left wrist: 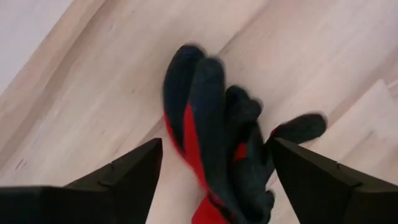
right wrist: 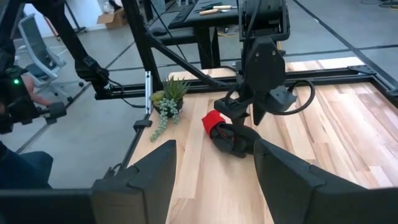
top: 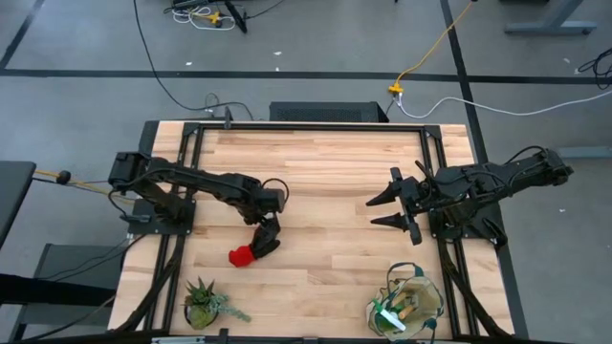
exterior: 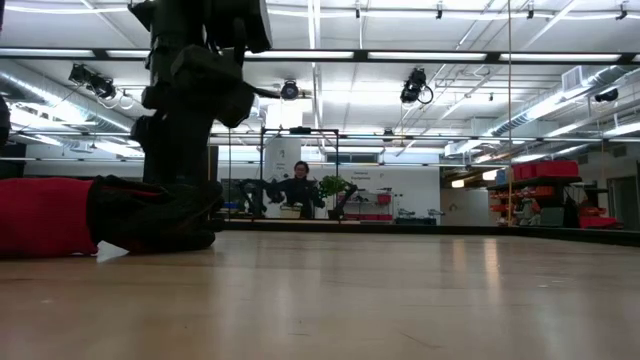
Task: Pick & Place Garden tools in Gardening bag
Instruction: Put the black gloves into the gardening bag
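My left gripper [top: 265, 241] is down low on the table [top: 325, 172], right over the glove pair [top: 244, 254]. My two left fingers [left wrist: 124, 177] stand wide apart, one on each side of the gloves. They are not squeezing the gloves. I hold nothing there. The gloves lie flat on the wood, red with black finger parts. I count one pair, bunched up together, so I cannot tell the two gloves apart.

My right gripper [top: 390, 210] waits on the other side of the table, up off the wood. Its two fingers [right wrist: 140, 180] are apart too, and nothing is between them.

One plant [top: 204, 303] sits by the table's near edge on my left side, a small spiky green one. One bag [top: 406, 306] sits by the same edge on my right side, well apart from the gloves. Its round mouth faces up. Inside I see one bright green piece and some tools with wood handles, but I cannot count them.

Far off, past the table, one person [exterior: 299, 186] is in the room.
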Controlling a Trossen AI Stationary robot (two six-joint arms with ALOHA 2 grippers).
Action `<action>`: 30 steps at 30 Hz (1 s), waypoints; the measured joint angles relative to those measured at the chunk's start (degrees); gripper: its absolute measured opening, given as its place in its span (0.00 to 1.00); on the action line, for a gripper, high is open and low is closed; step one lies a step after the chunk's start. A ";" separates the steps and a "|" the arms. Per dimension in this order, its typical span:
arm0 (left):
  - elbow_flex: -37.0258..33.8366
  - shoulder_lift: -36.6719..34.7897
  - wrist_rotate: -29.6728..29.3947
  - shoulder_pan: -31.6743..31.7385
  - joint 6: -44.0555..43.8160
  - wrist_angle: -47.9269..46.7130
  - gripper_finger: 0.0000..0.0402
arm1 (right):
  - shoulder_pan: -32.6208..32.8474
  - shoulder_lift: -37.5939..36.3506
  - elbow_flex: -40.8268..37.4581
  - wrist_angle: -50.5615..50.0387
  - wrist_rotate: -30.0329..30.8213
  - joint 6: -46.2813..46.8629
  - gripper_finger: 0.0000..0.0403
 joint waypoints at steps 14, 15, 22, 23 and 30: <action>-0.02 6.95 0.00 -0.02 1.44 3.58 0.78 | 0.01 0.00 0.00 -0.34 1.49 -0.15 0.54; -0.02 7.61 0.02 -0.02 1.44 3.60 0.78 | 0.00 0.00 0.00 -0.33 1.49 -0.17 0.54; -0.02 9.12 0.22 -0.02 1.29 4.84 0.78 | 0.00 0.00 0.00 -0.50 1.51 -0.38 0.54; -0.02 9.12 0.18 -0.02 1.29 4.99 0.78 | 0.00 0.00 0.00 -0.53 1.51 -0.39 0.54; -0.02 9.10 0.13 -0.02 1.44 5.30 0.74 | 0.01 0.00 0.00 -0.81 2.99 -1.25 0.54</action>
